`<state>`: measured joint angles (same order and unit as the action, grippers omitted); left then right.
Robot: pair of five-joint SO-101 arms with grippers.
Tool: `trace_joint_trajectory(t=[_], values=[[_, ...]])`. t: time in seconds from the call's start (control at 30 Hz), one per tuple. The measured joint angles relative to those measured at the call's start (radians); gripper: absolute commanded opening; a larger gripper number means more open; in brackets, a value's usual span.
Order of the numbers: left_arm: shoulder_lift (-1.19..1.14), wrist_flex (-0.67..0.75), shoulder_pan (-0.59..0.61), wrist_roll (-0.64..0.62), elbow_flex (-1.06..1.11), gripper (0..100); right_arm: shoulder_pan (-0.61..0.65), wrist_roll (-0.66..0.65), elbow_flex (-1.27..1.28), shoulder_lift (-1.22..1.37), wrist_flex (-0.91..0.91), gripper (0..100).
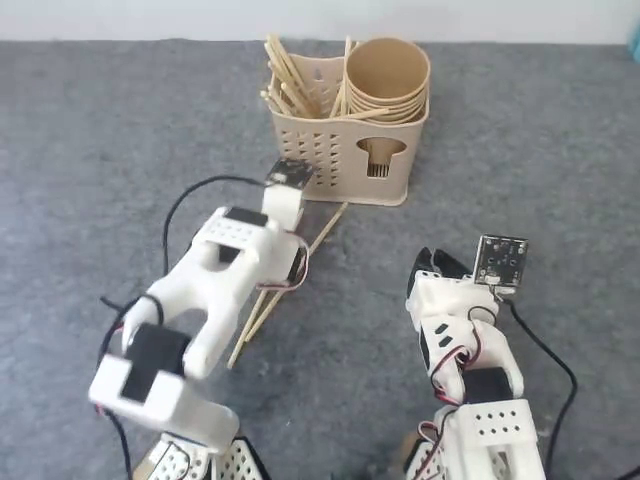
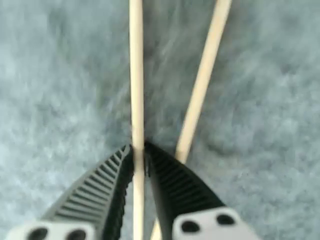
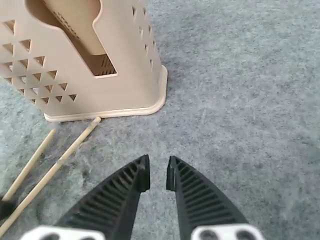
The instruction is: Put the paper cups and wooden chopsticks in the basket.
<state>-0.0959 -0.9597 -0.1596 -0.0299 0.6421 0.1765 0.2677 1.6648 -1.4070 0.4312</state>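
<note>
A beige basket (image 1: 340, 160) stands at the back, with several wooden chopsticks (image 1: 295, 85) in its left compartment and stacked paper cups (image 1: 388, 75) in its right. Two more chopsticks (image 1: 285, 290) lie slanted on the grey mat in front of it. My left gripper (image 2: 139, 152) (image 1: 293, 268) is down on the mat, shut on one chopstick (image 2: 136, 75); the second chopstick (image 2: 202, 85) lies just beside its fingers. My right gripper (image 3: 157, 172) (image 1: 430, 265) hovers low to the right of the loose pair, its fingers almost together with nothing between them.
The basket's corner (image 3: 150, 95) stands just ahead of the right gripper, with the ends of the loose chopsticks (image 3: 55, 165) off to one side. Grey mat (image 1: 540, 170) stretches out on both sides of the basket. A black cable (image 1: 185, 205) loops beside the left arm.
</note>
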Motion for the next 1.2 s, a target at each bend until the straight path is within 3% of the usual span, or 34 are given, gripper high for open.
trace_joint_trajectory(t=[0.2, 0.43, 0.77, 0.97, 1.2], values=[[0.255, 0.135, 0.0, 0.0, 0.259, 1, 0.009, 0.04, 0.0, 0.0, 0.003, 6.9], [0.621, 0.255, 0.038, -0.068, 0.491, 1, 0.075, 0.107, -0.133, 0.0, 0.235, 7.2], [0.861, 0.488, 0.302, -0.305, 0.609, 1, 0.221, 0.143, -0.186, 0.012, 0.18, 7.2], [0.862, 0.54, 0.362, -0.377, 0.609, 1, 0.232, 0.212, -0.342, 0.232, 0.175, 7.3], [0.862, 0.575, 0.365, -0.377, 0.624, 1, 0.336, 0.29, -0.603, 0.694, 0.169, 8.1]])
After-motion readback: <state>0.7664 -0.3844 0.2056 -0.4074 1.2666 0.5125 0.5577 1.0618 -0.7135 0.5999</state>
